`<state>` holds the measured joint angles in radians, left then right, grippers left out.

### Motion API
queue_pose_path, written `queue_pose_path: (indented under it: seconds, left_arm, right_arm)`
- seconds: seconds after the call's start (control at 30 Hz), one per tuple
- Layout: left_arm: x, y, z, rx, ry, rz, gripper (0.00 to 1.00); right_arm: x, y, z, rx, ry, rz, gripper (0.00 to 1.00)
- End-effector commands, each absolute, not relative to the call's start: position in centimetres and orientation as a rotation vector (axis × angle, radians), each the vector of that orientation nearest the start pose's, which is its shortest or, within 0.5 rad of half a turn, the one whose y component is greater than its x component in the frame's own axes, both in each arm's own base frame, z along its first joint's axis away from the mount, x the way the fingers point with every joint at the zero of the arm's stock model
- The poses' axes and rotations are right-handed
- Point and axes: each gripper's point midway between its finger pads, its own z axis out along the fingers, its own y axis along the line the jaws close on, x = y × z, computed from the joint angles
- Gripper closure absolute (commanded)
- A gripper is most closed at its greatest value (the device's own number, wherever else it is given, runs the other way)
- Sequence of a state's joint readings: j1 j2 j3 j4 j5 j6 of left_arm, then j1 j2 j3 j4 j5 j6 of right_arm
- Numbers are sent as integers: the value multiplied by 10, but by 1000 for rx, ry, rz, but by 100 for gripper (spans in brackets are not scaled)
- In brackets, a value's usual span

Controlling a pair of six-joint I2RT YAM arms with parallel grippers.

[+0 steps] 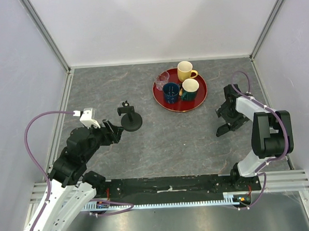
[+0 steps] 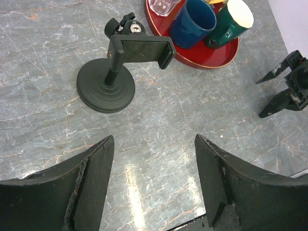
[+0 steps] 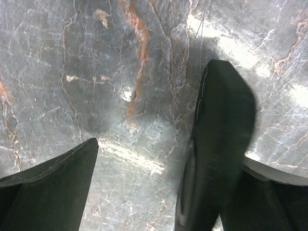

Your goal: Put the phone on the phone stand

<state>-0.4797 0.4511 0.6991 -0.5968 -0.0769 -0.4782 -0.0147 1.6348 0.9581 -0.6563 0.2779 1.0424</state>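
The phone stand (image 1: 130, 119) is black, with a disc base and a stem. It stands left of centre, just ahead of my left gripper (image 1: 115, 132). In the left wrist view its base (image 2: 106, 89) and empty cradle (image 2: 142, 50) show beyond my open, empty left gripper (image 2: 154, 139). My right gripper (image 1: 220, 121) is at the right, low over the table with its jaws apart. In the right wrist view (image 3: 149, 130) a flat black shape with a rounded end (image 3: 224, 125) stands at the right jaw. It is the phone. The phone also shows in the top view.
A round red tray (image 1: 177, 105) at the back centre holds a yellow mug (image 1: 185, 71), a blue mug (image 1: 170, 92), a green mug (image 1: 190, 88) and a small glass (image 1: 162, 79). White walls with metal frames enclose the grey marbled table.
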Motion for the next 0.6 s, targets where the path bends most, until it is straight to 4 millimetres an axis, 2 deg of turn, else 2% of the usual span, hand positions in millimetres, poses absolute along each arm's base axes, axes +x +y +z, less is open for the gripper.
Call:
queue_pose_path:
  seconds: [0.0,0.13,0.2,0.23,0.37,0.47,0.57]
  left_arm:
    - [205,-112,234,-17,1925,-552,26]
    - [204,-111,234,-17,1923,-553,27]
    - [205,-111,235,-20,1917,-552,27]
    - [204,-110,235,-20,1916,-553,27]
    - [204,-110,236,-20,1911,-554,27]
    - [205,-111,233,-17,1921,-554,27]
    - [205,-113,233,-12,1927,-559,27]
  right_arm:
    - [311,-23,47,1405,2327,-179,2]
    - [305,-13,47,1463,2347,-124,2]
    - [309,-12,50,1429,2342,-89,2]
    - [317,-4,54,1330,2348,-65,2]
    - [322,-17,79,1272,2229,-81,2]
    - [319,-17,78,1296,2215,-70,2]
    - [318,-14,67,1339,2248,-50,2]
